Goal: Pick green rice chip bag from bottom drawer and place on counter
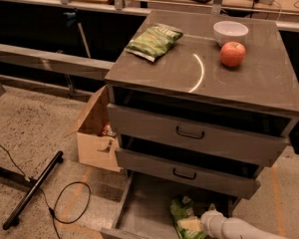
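My gripper (pixel 206 222) sits in the bottom drawer (pixel 143 209), near right, just right of the rice chip bag (pixel 182 214). On the counter (pixel 159 73) above: another chip bag (pixel 154 41) far left, bowl (pixel 230 32) behind apple (pixel 232 54) far right. Cardboard box (pixel 94 141) left of drawers.

The white hand (pixel 205 224) sits in the grey bottom drawer (pixel 144 214) beside the blotchy light-green bag (pixel 181 213).
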{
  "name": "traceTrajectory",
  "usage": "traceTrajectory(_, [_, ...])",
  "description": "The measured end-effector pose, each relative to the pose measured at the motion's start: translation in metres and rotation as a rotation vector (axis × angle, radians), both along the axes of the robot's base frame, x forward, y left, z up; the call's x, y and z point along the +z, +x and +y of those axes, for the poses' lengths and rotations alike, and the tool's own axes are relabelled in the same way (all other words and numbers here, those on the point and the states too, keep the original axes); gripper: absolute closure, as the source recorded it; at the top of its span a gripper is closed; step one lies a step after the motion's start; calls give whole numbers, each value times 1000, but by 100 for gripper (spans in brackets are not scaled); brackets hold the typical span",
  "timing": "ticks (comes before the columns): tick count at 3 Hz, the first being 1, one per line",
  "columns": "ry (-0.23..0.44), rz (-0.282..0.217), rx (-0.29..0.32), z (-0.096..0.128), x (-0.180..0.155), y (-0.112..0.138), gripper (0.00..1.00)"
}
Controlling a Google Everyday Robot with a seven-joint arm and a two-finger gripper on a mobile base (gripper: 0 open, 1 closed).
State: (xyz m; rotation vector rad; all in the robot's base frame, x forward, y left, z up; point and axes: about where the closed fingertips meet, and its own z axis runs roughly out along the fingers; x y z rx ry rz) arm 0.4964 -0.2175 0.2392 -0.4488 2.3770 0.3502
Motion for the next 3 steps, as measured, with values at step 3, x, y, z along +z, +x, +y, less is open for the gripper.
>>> traceTrajectory(3, [-139,18,52,3,-66,14,0])
